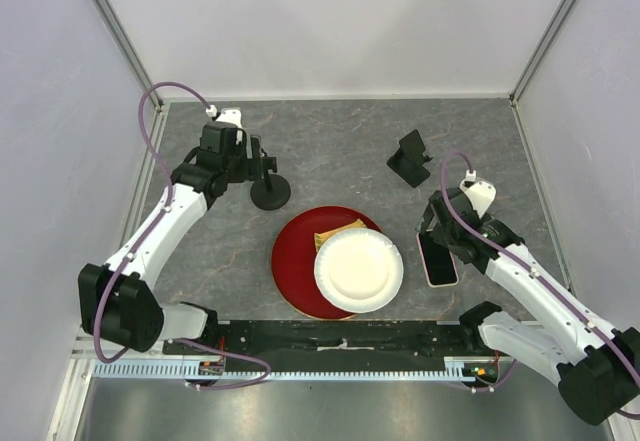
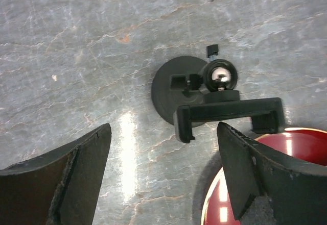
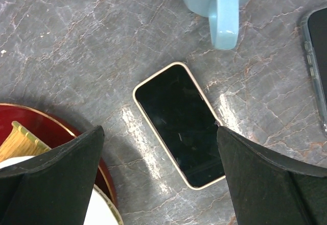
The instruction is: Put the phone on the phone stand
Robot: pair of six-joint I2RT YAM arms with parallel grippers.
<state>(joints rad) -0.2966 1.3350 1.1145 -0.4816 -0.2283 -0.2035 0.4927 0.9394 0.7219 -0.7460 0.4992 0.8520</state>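
Note:
The phone (image 1: 437,259) lies flat, screen up, on the grey table right of the plates. It has a black screen and a pale rim. It also shows in the right wrist view (image 3: 179,125). My right gripper (image 1: 437,223) is open and empty over the phone; in the right wrist view (image 3: 159,130) its fingers straddle it, and the right finger covers the phone's near corner. The black phone stand (image 1: 410,158) stands with its tilted back rest at the back right, apart from the phone. My left gripper (image 1: 258,166) is open and empty, as its wrist view (image 2: 163,128) shows.
A black round-based clamp holder (image 1: 270,193) (image 2: 204,102) stands just ahead of my left gripper. A red plate (image 1: 295,261) (image 2: 286,184) carries a white paper plate (image 1: 358,269). The right wrist view shows a light blue mug (image 3: 225,10) beyond the phone and a dark device (image 3: 319,56) at the right edge.

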